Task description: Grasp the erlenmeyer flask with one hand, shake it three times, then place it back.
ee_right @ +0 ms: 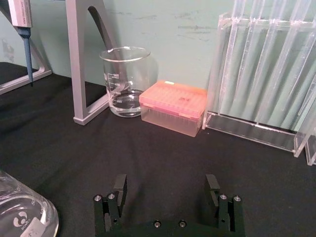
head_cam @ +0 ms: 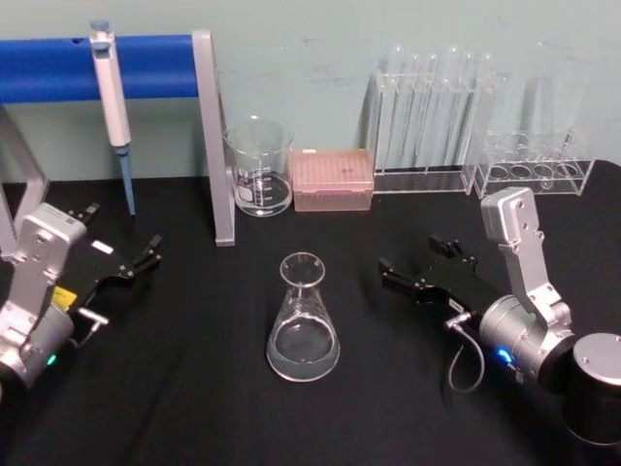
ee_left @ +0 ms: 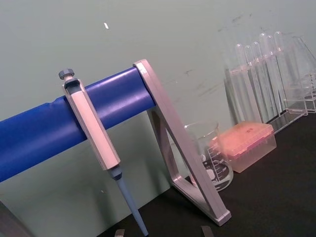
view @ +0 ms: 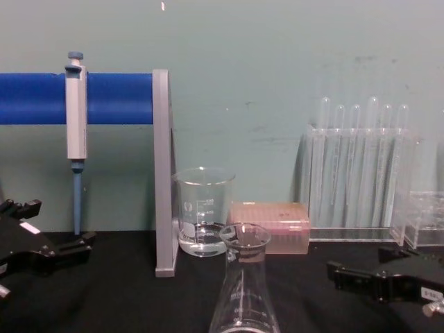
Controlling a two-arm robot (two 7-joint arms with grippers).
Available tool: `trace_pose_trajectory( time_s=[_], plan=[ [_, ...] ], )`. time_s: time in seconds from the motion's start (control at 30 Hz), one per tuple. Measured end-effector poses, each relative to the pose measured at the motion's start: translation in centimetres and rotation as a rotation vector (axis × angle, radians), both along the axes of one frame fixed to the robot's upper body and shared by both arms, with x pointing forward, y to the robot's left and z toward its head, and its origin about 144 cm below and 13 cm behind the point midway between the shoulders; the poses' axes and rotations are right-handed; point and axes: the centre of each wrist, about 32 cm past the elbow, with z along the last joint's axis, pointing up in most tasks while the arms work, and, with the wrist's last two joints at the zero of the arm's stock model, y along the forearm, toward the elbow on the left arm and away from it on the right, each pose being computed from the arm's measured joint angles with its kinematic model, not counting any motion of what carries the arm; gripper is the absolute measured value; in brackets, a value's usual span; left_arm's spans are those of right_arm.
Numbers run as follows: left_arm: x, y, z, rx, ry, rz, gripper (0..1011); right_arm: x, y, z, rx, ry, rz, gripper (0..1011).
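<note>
Upright erlenmeyer flask (head_cam: 304,320) stands free between both grippers; right gripper's (ee_right: 167,186) fingers spread, left gripper's (head_cam: 139,260) too.

We're looking at a lab bench setup here. We're seeing a pipette (head_cam: 112,92) hanging on a blue-barred stand (head_cam: 146,66), a glass beaker (head_cam: 259,165), a pink pipette tip box (head_cam: 333,179), and clear racks of test tubes (head_cam: 434,116) lining up along a pale green wall, all sitting on a black-covered table (head_cam: 194,408).
</note>
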Motion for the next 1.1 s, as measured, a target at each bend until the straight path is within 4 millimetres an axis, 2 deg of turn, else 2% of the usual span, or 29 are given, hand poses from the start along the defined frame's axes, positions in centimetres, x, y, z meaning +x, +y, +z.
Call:
trace_pose_trajectory(
  time_s=[1.1],
  plan=[
    [0.00, 0.00, 0.00, 0.000, 0.000, 0.000, 1001, -0.03, -0.01, 0.03, -0.001, -0.001, 0.001, 1000]
  ],
)
